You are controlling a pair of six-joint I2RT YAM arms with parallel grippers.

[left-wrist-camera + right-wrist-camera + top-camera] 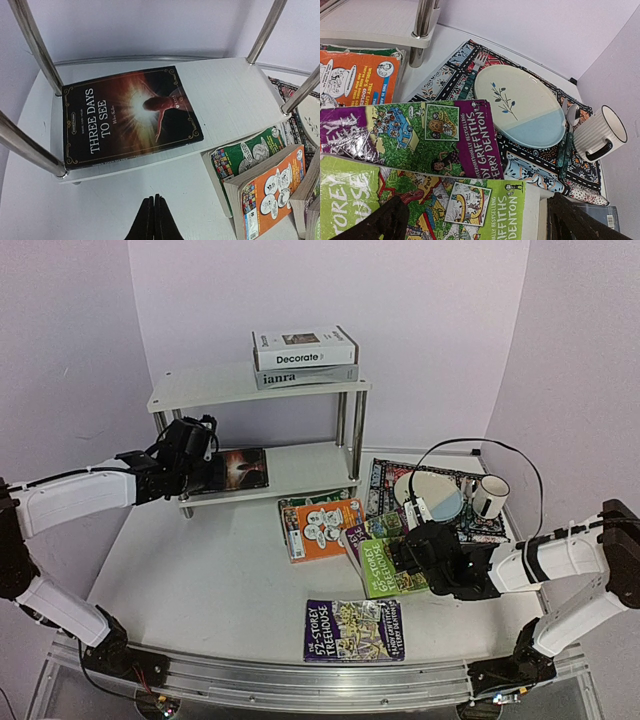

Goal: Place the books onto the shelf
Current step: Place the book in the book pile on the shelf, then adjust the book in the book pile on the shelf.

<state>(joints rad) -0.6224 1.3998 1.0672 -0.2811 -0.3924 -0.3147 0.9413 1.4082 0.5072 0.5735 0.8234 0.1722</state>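
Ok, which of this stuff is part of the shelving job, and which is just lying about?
Job: shelf; Three Days to See, Decorate and ianra, already on it; orange book, green book and front purple book, on the table.

Lying about: placemat, plate, mug.

left arm [80,495] is stretching in from the left toward the shelf [200,392], wrist about level. left gripper [212,462] is sitting right at the front-left edge of the shelf's lower tier, fingers [147,220] pressed together on nothing. right arm [560,560] is reaching in low, well off to the shelf's front-right, with right gripper [402,558] gaping wide.
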